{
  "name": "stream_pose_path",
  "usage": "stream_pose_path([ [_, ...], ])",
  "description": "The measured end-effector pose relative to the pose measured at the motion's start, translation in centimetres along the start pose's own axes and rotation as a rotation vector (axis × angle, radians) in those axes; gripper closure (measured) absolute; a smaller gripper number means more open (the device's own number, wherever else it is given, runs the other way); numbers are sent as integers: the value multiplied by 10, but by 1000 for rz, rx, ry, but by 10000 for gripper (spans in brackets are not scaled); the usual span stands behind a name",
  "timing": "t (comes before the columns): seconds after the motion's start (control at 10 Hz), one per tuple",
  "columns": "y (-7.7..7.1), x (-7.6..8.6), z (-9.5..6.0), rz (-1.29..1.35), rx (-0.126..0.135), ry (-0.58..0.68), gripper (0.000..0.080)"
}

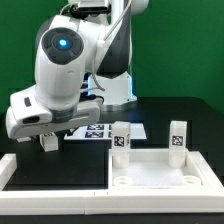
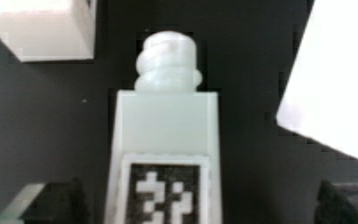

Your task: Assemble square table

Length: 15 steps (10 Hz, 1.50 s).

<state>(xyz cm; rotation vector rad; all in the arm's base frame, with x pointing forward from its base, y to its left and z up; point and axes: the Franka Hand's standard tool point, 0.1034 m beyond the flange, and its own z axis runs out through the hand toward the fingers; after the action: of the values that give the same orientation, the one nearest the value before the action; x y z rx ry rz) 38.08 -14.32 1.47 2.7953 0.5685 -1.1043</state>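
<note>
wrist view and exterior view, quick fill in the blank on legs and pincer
1. In the wrist view the pincer is ___ with a leg between its jaws.
2. In the exterior view ___ legs stand upright near the top.
3. The top is coloured ___.
Missing: open; two; white.

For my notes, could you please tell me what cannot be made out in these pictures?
- White plastic block leg, wrist view: its black-white tag is cut off by the picture edge.
- Gripper, exterior view: fingertips lost against the black table.
- Two upright white block legs, exterior view: tags too small to read.
</note>
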Motion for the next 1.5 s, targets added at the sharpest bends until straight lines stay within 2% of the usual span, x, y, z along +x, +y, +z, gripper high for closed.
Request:
stream_pose_path([
  [0.1,1,4,1,-13,7,-53,151],
  [0.2,11,7,2,-19,2,-57,151],
  [0.4,16,9,-1,-14,-3,-81,151],
  [1.0,16,12,1,-5,0,-87,151],
  [1.2,16,12,1,-5,0,-86,407],
  [1.3,16,12,1,-5,0,-86,407],
  [1.4,16,12,2,-5,0,-87,511],
  [1.5,16,12,2,-5,0,-87,511],
])
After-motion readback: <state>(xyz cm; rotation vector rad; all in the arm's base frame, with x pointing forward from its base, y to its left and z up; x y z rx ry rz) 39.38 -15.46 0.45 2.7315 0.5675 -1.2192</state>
